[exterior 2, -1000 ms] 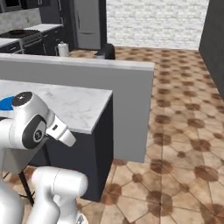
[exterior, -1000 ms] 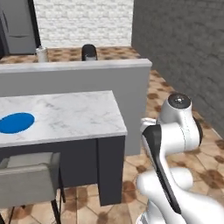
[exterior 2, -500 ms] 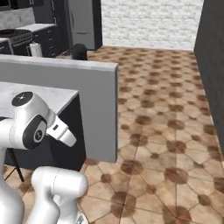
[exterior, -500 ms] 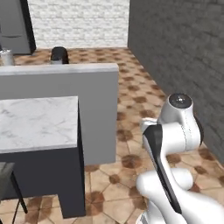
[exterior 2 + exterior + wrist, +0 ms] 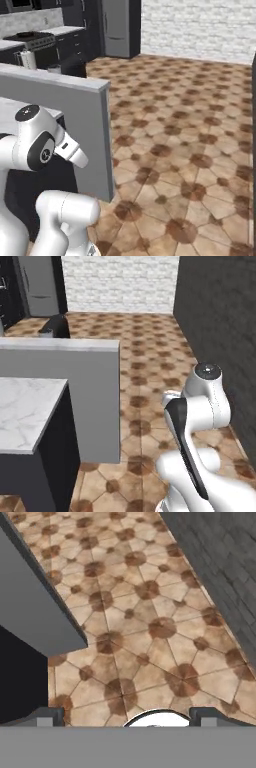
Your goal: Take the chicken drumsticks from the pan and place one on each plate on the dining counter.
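Note:
The dining counter point(image 5: 25, 408), a white grey-veined marble slab on a dark base, shows its right end at the left of the left base view. The chicken drumsticks, the pan and the plates are out of view. In the hand view my gripper point(image 5: 128, 718) stands open, its two dark fingertips point(image 5: 50, 716) far apart with nothing between them, and it looks down at the tiled floor. The arm is folded up close over the base.
A plain grey raised ledge point(image 5: 65, 356) point(image 5: 60, 85) point(image 5: 35, 617) runs behind the counter and ends in a corner beside me. A dark wall point(image 5: 220, 321) stands to the right. Brown tiled floor point(image 5: 185, 130) stretches ahead. Dark cabinets, a stove point(image 5: 30, 37) and a fridge point(image 5: 117, 27) line the far left.
The whole picture has slid left as the base moves: the part of the counter with the blue plate has gone out at the left and more floor shows. The arm keeps its pose, gripper open.

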You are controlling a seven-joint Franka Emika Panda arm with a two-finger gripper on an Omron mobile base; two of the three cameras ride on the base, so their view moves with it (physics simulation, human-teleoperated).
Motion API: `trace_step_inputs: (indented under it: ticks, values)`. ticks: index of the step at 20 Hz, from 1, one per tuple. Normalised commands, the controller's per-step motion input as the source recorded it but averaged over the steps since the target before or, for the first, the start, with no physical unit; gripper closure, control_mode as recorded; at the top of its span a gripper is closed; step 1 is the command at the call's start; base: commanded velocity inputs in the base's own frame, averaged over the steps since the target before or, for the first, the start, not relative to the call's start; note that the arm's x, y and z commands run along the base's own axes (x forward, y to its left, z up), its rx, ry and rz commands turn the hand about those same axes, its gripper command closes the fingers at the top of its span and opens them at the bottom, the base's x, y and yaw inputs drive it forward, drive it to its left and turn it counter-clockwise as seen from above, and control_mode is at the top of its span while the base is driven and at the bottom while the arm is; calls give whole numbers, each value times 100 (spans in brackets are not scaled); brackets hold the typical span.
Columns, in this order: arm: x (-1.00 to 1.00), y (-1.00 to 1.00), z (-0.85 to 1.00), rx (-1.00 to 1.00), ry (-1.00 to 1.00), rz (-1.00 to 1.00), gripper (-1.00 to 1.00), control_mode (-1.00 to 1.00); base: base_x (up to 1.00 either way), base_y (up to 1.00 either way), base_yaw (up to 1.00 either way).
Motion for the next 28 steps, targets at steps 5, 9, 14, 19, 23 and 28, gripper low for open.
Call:
trace_step_inputs:
  ticks: [5, 9, 14, 19, 23, 28]
  values:
    - [0, 0, 0, 0, 0, 0, -100, 100, 70, -100, 39]
    - [0, 0, 0, 0, 0, 0, -100, 100, 64, -100, 39]
    - [0, 0, 0, 0, 0, 0, -100, 100, 61, -100, 37]
    - [0, 0, 0, 0, 0, 0, -100, 100, 59, -100, 38]
    - [0, 0, 0, 0, 0, 0, -100, 100, 57, -100, 39]
    - [0, 0, 0, 0, 0, 0, -100, 100, 66, -100, 40]
